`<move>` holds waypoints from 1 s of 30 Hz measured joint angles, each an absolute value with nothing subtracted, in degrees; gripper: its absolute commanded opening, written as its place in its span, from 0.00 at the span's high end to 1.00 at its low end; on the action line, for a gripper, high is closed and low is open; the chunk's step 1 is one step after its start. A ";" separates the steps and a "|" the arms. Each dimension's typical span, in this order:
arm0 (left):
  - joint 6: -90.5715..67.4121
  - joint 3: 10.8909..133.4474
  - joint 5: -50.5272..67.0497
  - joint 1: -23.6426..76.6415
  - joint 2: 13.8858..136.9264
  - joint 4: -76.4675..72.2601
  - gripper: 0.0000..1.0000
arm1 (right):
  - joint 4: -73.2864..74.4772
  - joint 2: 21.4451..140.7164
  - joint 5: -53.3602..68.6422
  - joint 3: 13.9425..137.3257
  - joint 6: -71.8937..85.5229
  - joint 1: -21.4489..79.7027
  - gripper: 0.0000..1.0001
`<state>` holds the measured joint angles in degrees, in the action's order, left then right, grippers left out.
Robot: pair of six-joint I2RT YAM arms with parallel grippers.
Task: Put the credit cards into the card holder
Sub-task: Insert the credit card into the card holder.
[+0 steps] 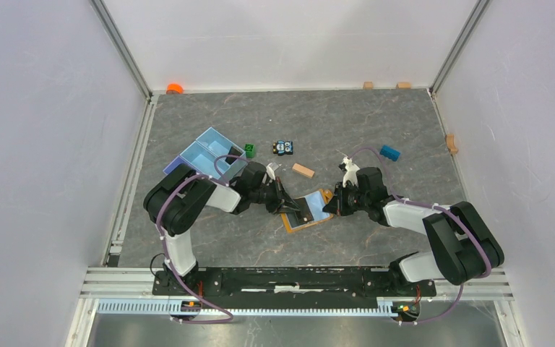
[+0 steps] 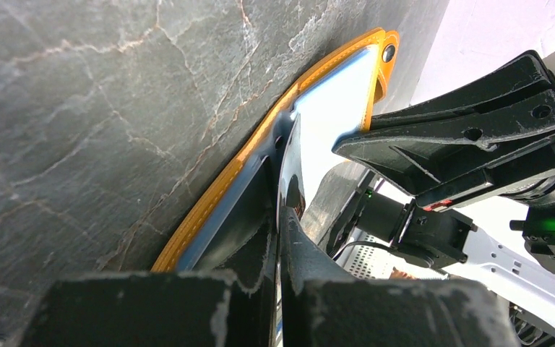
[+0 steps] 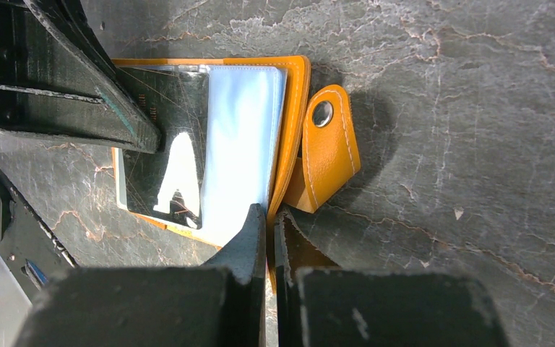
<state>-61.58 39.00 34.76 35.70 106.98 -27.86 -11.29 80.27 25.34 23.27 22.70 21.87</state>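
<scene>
The card holder (image 1: 316, 219) lies open on the grey table, orange outside and pale blue inside (image 3: 242, 137), with its snap tab (image 3: 327, 148) folded out to the side. A dark glossy credit card (image 3: 166, 144) lies over the left half of the pale inside. My left gripper (image 1: 293, 207) is shut on that card, which shows edge-on (image 2: 291, 155) between the fingers in the left wrist view. My right gripper (image 3: 269, 215) is shut on the holder's orange edge (image 3: 298, 123) beside the tab. Whether the card sits inside a pocket I cannot tell.
A light blue divided tray (image 1: 206, 153) stands behind the left arm. A green block (image 1: 249, 150), a small toy car (image 1: 283, 147), a wooden block (image 1: 303, 170) and a blue block (image 1: 389, 152) lie beyond the holder. White walls close in the table on three sides.
</scene>
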 measured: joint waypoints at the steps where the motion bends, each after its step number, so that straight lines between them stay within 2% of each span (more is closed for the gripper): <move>1: -61.58 38.81 34.59 35.70 106.78 -27.88 0.98 | -11.27 80.25 25.34 23.27 22.70 21.87 1.00; 30: -62.04 38.63 35.18 36.38 109.06 -32.69 0.98 | -10.50 79.53 24.49 23.24 22.72 22.02 1.00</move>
